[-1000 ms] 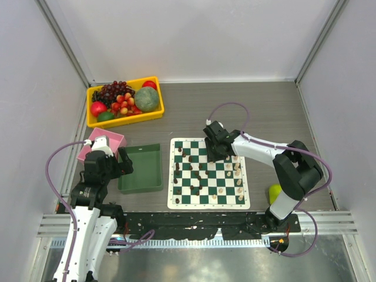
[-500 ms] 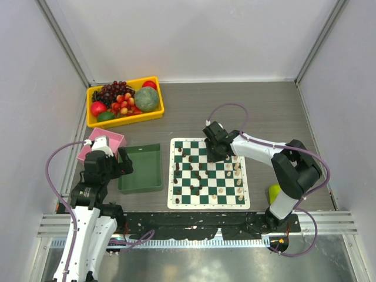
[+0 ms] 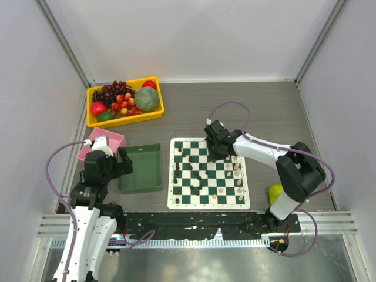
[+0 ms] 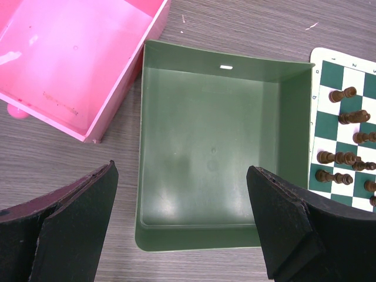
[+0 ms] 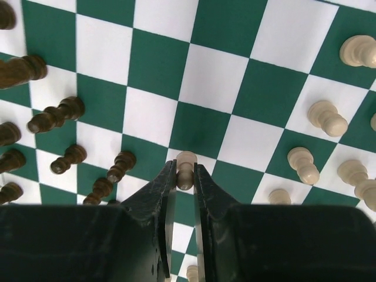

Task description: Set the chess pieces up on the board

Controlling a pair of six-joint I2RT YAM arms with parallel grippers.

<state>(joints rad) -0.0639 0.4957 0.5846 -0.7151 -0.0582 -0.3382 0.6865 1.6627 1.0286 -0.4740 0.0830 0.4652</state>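
The green and white checked board (image 3: 208, 206) lies in front of the right arm. Dark chess pieces (image 3: 188, 170) stand and lie on its left half, cream ones (image 3: 232, 176) on its right. My right gripper (image 3: 216, 154) reaches down over the board's far middle. In the right wrist view this gripper (image 5: 185, 176) is shut on a cream piece (image 5: 186, 157), whose head shows above the fingertips. Dark pieces (image 5: 56, 117) lie to its left, cream pieces (image 5: 326, 117) to its right. My left gripper (image 4: 181, 188) hangs open above the green tray (image 4: 223, 57), holding nothing.
The green tray (image 3: 141, 168) sits just left of the board, with a pink box (image 3: 101, 144) beside it. A yellow bin (image 3: 155, 114) of fruit stands at the back left. A yellow-green fruit (image 3: 274, 192) lies by the right arm's base.
The right gripper's fingers have closed on the cream piece while staying over the same spot on the board. The left arm has not moved.
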